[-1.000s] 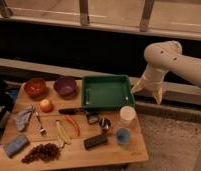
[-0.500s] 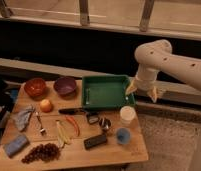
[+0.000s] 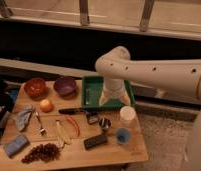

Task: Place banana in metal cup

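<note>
The pale yellow banana (image 3: 61, 133) lies on the wooden table (image 3: 74, 155), left of centre, beside a thin red-orange chili pepper (image 3: 74, 125). The small dark shiny metal cup (image 3: 105, 123) stands to its right, near the table's middle. My gripper (image 3: 113, 102) hangs from the big white arm (image 3: 154, 72) over the green tray (image 3: 94, 93) at the back of the table. It is open with nothing between its fingers, above and behind the metal cup and well right of the banana.
A white cup (image 3: 127, 115) and a light blue cup (image 3: 123, 135) stand right of the metal cup. Also here: red bowl (image 3: 35, 87), purple bowl (image 3: 65, 86), orange fruit (image 3: 46, 105), knife (image 3: 73, 110), fork (image 3: 40, 125), cloth (image 3: 23, 117), blue sponge (image 3: 16, 145), grapes (image 3: 41, 152), black block (image 3: 95, 141).
The arm has swung left, from beyond the table's right edge to over the green tray, and the gripper now hangs above the tray. The table's objects have not moved.
</note>
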`<action>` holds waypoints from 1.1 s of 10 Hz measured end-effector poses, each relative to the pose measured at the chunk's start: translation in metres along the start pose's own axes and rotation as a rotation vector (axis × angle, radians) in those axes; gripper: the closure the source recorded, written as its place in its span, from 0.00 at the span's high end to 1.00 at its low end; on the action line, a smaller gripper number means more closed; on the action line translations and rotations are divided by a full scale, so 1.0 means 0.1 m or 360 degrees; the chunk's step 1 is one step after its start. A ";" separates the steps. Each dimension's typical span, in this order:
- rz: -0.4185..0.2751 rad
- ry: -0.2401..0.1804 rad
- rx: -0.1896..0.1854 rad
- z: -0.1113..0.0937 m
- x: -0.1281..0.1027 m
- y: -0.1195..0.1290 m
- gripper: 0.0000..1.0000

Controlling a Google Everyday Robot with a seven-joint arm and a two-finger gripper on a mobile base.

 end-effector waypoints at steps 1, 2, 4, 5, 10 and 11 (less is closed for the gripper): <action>-0.0078 0.0004 0.0005 0.01 0.15 0.16 0.80; -0.0174 0.0014 0.0012 0.04 0.34 0.36 0.80; -0.0339 0.0046 0.0022 0.10 0.73 0.73 0.80; -0.0414 0.0066 0.0027 0.14 0.91 0.92 0.80; -0.0666 0.0126 0.0051 0.24 1.31 1.76 0.80; -0.0661 0.0127 0.0051 0.24 1.31 1.74 0.80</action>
